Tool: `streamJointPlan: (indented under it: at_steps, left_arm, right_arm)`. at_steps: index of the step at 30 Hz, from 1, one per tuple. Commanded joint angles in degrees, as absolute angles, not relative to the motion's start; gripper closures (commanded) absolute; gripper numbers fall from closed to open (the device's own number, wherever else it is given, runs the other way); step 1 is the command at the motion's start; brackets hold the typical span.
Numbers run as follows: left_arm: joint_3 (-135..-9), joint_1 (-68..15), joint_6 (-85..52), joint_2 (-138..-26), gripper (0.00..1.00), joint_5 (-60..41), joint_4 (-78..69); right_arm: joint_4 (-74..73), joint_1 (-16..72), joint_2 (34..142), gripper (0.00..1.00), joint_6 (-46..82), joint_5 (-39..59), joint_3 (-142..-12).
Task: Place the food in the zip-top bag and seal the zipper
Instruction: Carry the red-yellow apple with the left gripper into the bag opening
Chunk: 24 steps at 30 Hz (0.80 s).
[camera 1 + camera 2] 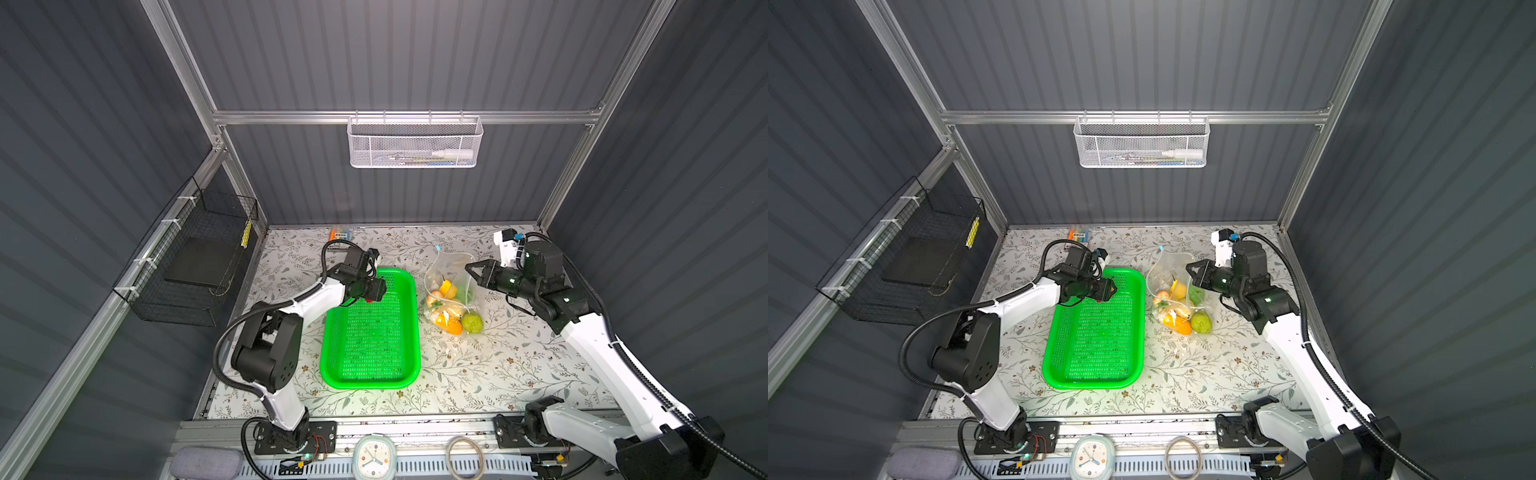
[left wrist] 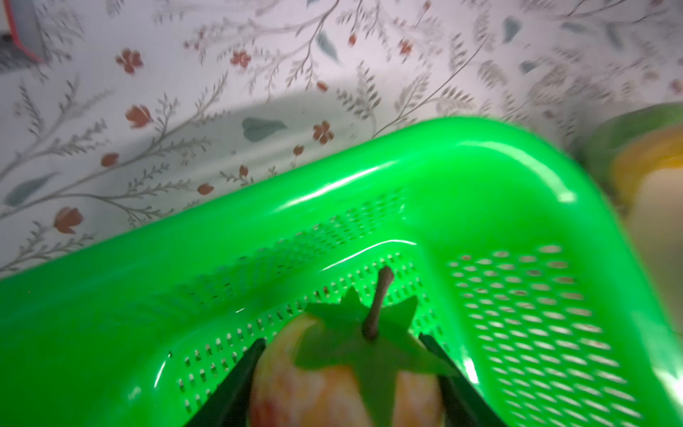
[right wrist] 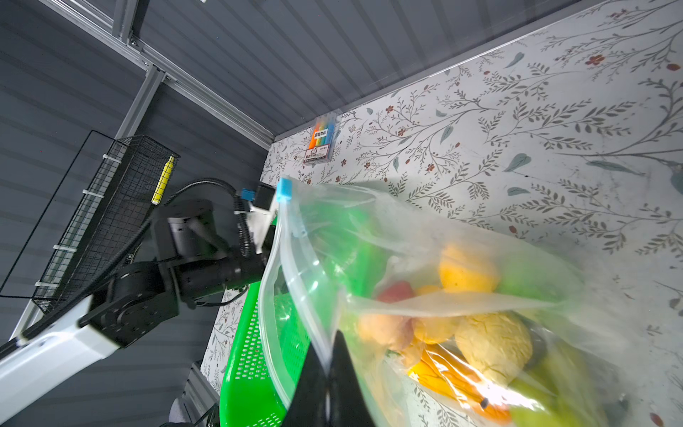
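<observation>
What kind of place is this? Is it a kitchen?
Probably a robot practice booth, not a kitchen. Two robot arms are mounted at the front of a small table, grey walls box it in, and the zip-top bag holds toy food.

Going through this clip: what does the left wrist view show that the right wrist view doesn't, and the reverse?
Only the left wrist view: a reddish toy fruit with a green leaf, gripped by the left gripper over a corner of the tray.

Only the right wrist view: the right gripper pinching the open mouth edge of the bag, its blue slider, and a marker pack by the back wall.

Both: the green tray, the flowered table cover, and some bagged food, blurred in the left wrist view.
</observation>
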State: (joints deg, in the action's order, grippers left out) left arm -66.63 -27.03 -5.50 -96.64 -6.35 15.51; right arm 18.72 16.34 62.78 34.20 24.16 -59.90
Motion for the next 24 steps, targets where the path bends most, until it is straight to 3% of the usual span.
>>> streamJointPlan:
  at_steps: [1,12,24]
  left_arm:
    - [-66.9,-29.1,-8.5,-90.6,0.43,-8.5,17.2]
    - [-73.6,-33.8,-15.6,-81.5,0.43,-22.3,12.5]
    - [-78.8,-44.4,-18.1,-85.8,0.43,-23.6,8.3]
  right_arm:
    - [18.1,16.5,62.3,1.0,34.3,24.4,-59.4]
    - [17.4,16.5,62.1,1.0,34.7,24.6,-58.8]
    - [16.9,16.5,61.4,1.0,35.3,25.0,-58.8]
